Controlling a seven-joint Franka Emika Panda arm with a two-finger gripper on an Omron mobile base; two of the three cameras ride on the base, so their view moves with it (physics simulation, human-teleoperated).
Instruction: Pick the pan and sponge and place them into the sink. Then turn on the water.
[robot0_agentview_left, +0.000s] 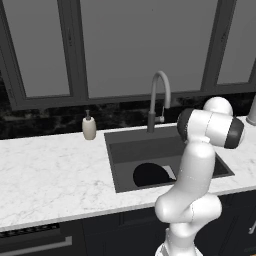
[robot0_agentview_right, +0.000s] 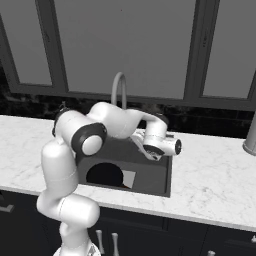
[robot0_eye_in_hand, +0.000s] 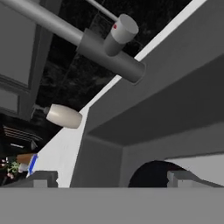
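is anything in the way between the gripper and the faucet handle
Nothing visible stands between them. In the hand view the open gripper has the faucet's handle ahead, with the soap dispenser off to one side and the pan down in the sink.

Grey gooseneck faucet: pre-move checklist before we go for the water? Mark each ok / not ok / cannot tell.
1. Round black shallow pan in the dark grey recessed sink: ok.
2. Small green-and-yellow sponge in the sink: cannot tell, not clearly made out.
3. Two-finger tool open, nothing gripped: ok.
4. Tool clear of the faucet's short cylindrical side handle: ok, a gap shows in the hand view.
5. Beige soap dispenser bottle upright on the counter, beside the sink: ok.
6. Water running: not ok, no stream below the faucet spout.
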